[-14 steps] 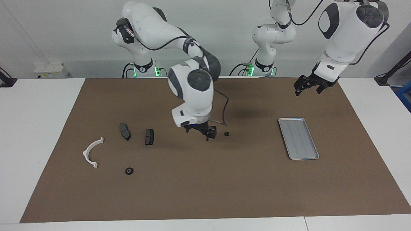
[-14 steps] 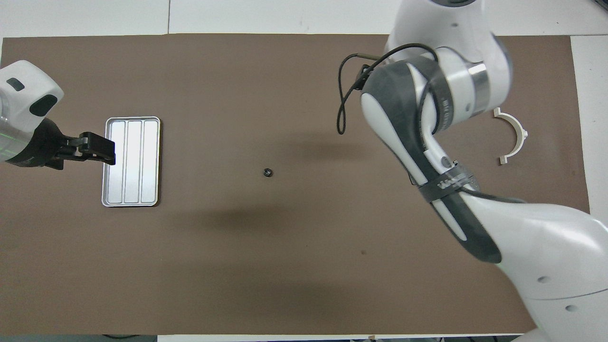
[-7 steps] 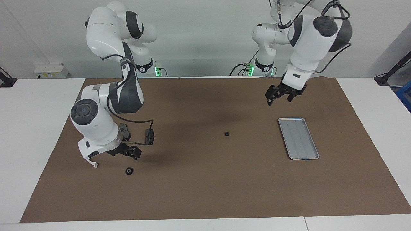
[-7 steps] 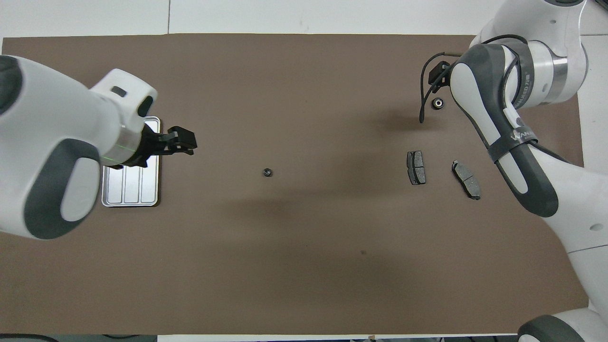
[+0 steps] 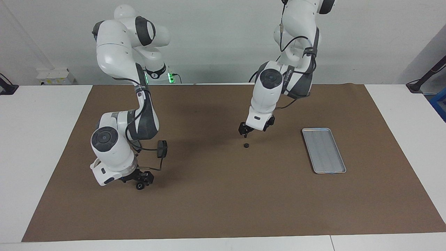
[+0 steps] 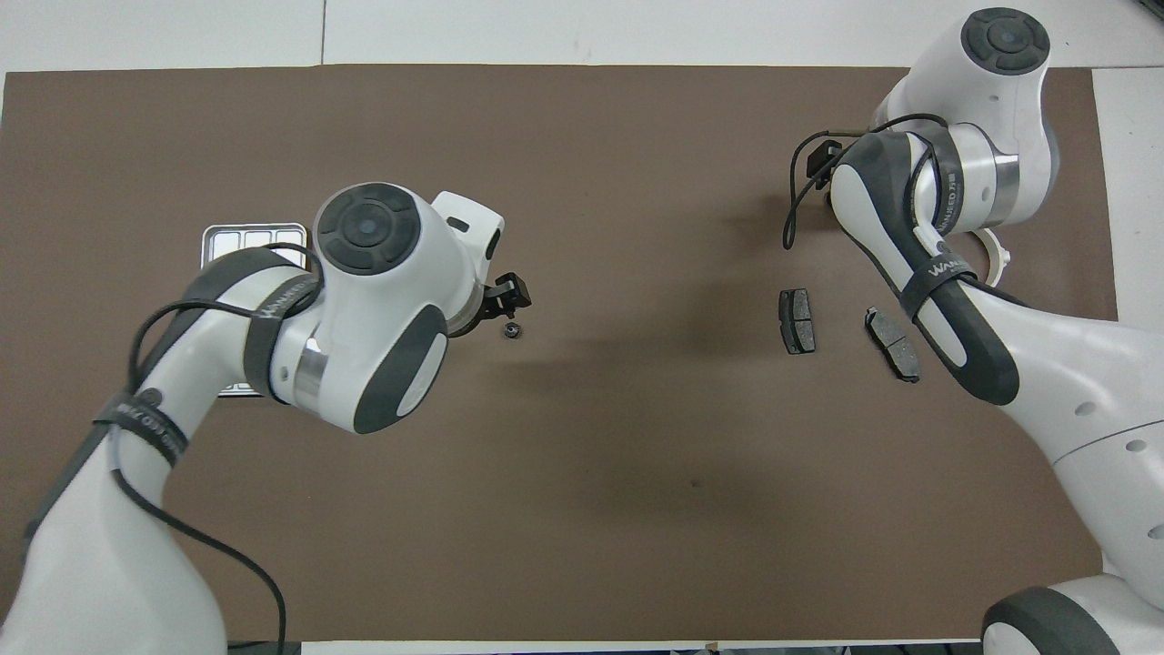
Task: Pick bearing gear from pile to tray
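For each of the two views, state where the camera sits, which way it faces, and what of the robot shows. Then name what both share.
Facing view: high across the table, looking at the robots; both arms show, the left one cut off at the top, the left gripper over a gear.
Overhead view: above the robots' end, looking steeply down; arms enter from the bottom.
Shared: that gear, the tray, a brake pad.
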Motion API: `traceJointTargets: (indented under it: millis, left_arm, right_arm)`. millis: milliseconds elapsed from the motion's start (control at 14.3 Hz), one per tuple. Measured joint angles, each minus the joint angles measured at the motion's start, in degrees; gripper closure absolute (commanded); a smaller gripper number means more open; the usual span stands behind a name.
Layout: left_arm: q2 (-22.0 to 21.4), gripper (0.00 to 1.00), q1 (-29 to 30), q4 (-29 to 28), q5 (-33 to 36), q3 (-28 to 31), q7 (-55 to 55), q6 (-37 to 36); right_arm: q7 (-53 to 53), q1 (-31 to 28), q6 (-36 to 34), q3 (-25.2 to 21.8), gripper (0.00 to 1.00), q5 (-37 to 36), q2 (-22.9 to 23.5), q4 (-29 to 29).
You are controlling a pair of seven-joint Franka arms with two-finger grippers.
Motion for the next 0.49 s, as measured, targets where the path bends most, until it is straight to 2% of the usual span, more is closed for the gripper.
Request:
traceJointTargets:
  millis: [140,279,488]
  left_arm:
    - [3.36,0.0,-1.09,0.18,0.3,0.03,-2.15,3.31]
    - [4.57,0.0,-1.11,-0.09,0.32,0.23,-2.37,5.71]
    - [4.71,0.14,-1.12,-2.12,0.32,0.36,-2.82,9.2]
  right_arm:
    - [0.0,0.13,1.04,0.01,0.0,0.0,0.19,-0.62]
    - [0.0,0.16,3.16,0.01,0.0,-0.05,0.25,-2.12]
    - [0.0,0.03,7.05,-0.08,0.0,-0.68,0.37,-5.33]
